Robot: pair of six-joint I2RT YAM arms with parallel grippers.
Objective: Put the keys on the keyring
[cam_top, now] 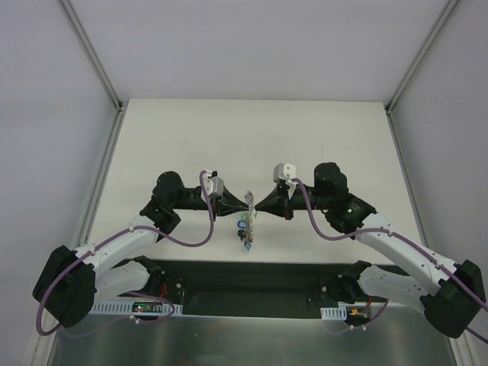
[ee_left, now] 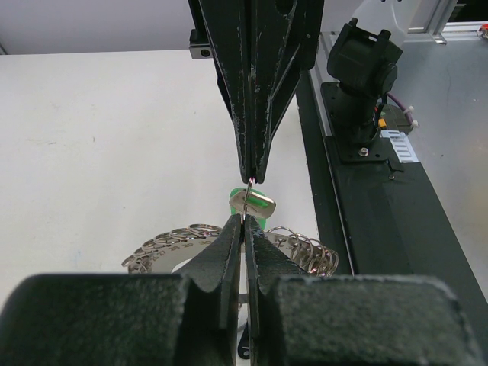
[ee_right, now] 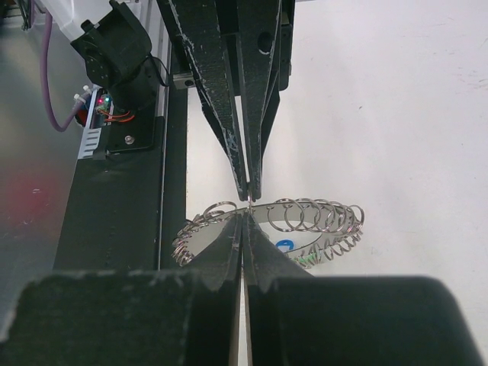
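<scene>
The keyring (cam_top: 248, 230) hangs edge-on between my two gripper tips above the white table. It is a flat grey disc (ee_left: 163, 258) (ee_right: 197, 238) fringed with small wire loops. My left gripper (cam_top: 245, 206) (ee_left: 245, 219) and my right gripper (cam_top: 258, 206) (ee_right: 244, 216) meet tip to tip. Both are shut on one small wire loop at the keyring's top rim. A key with a green head (ee_left: 260, 201) sits right at that loop, between the two tips. A blue key head (ee_right: 284, 244) shows through the ring's hole. Other keys dangle low (cam_top: 248, 244).
The white table (cam_top: 252, 145) stretches away behind the grippers, bounded by grey walls and metal posts. A black base rail (cam_top: 252, 282) with both arm mounts (ee_left: 366, 69) (ee_right: 122, 53) runs along the near edge. Purple cables (cam_top: 191, 240) loop off each arm.
</scene>
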